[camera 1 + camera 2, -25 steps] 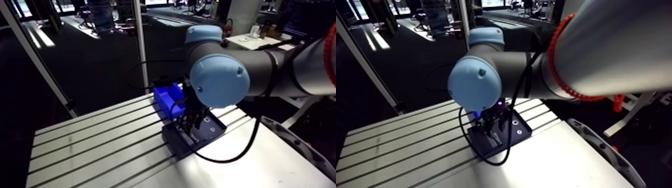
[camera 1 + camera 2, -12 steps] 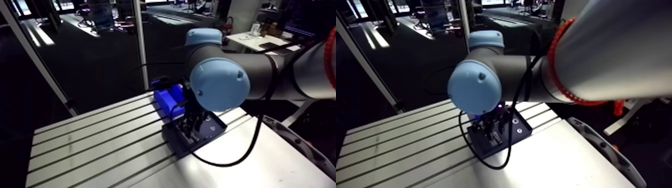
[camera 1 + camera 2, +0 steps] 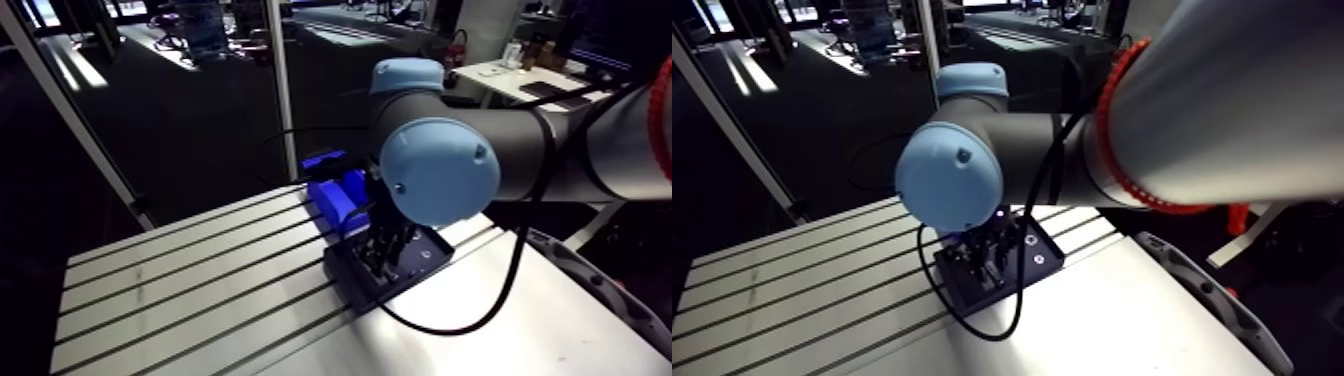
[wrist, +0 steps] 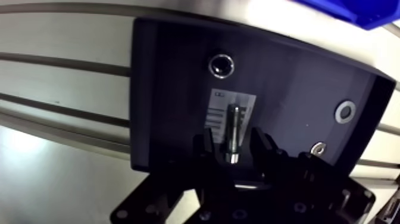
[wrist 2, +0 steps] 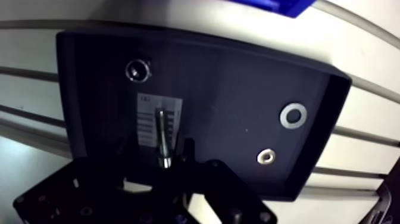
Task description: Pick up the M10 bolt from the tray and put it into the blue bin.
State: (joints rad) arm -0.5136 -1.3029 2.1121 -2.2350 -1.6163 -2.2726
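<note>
The M10 bolt [image 4: 231, 132] lies on a white label in the black tray [image 4: 166, 89], its head toward the gripper. In the wrist view my gripper [image 4: 233, 149] is low over the tray, with a finger on each side of the bolt head. A narrow dark gap shows on both sides, so the fingers stand open around it. The blue bin [image 3: 338, 198] sits just beyond the tray's far edge; only its corner [image 4: 363, 12] shows in the wrist view. In the arm view the gripper [image 3: 384, 247] reaches down into the tray [image 3: 420, 262].
The tray also holds a dark round socket [image 4: 221, 65] ahead of the bolt, and a flat washer [image 4: 346, 111] and a small nut [image 4: 319, 148] off to one side. The tray rests on the slotted aluminium table [image 3: 180, 290].
</note>
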